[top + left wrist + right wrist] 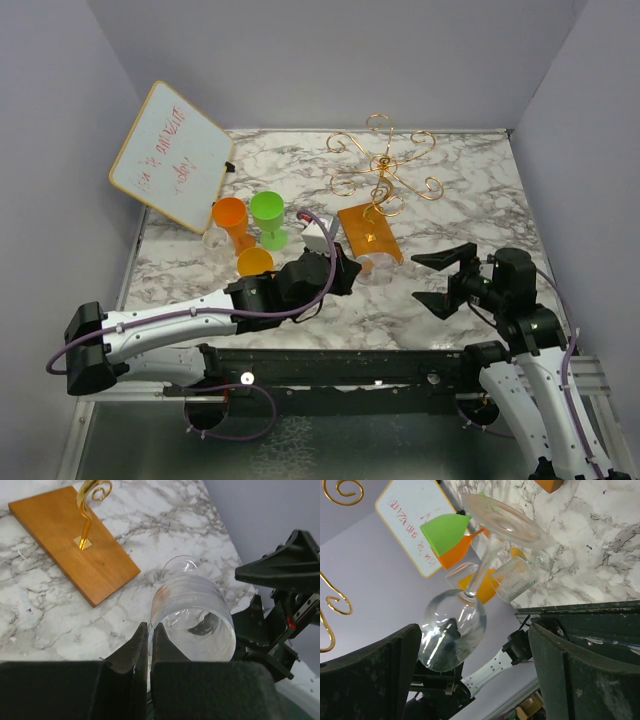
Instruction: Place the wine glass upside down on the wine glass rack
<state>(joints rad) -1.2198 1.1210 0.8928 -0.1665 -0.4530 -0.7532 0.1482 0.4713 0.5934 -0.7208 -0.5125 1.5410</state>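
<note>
The clear wine glass lies tilted on its side, mouth toward the left wrist camera and foot pointing away. My left gripper is shut on its rim, one finger inside the bowl and one outside. From above, that gripper holds the glass just in front of the wine glass rack's wooden base, under its gold wire arms. My right gripper stands open to the right of the glass. In the right wrist view the bowl hangs beyond its fingers, near the left one.
A white board with red writing leans at the back left. An orange cup, a green cup and another orange cup stand beside my left arm. A ribbed clear glass sits near them.
</note>
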